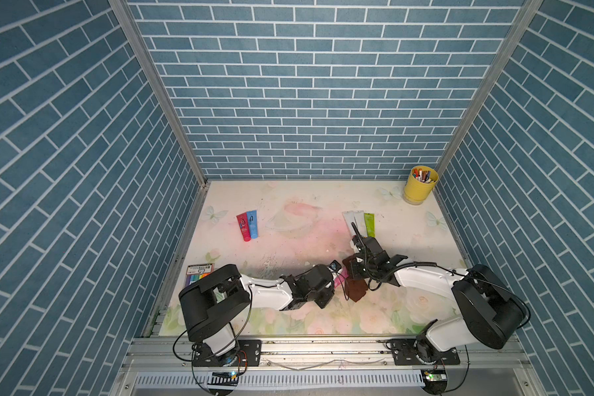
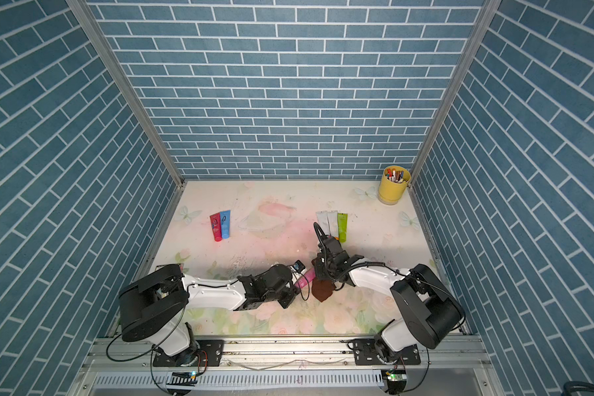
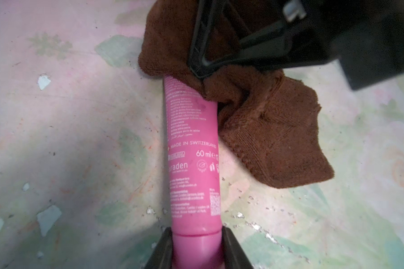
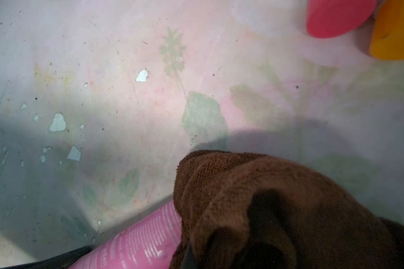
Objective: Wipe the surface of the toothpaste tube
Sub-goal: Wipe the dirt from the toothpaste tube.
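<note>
Blue brick walls (image 1: 323, 103) enclose a flowered table (image 1: 288, 247), where the left gripper (image 3: 197, 252) pinches the cap end of a pink toothpaste tube (image 3: 193, 151) near the middle of the front edge. The right gripper (image 3: 203, 67), pinched on a brown cloth (image 3: 273, 139), holds it over the tube's other end.

Brown cloth (image 3: 266, 139) hides the tube's (image 3: 193, 151) far end (crimp unseen).

walls: blue brick-tile (image 1: 323, 85), 3 sides | frame: alu posts (image 1: 157, 85) | tabletop (image 1: 306, 247): floral pastel, scuffed
</note>
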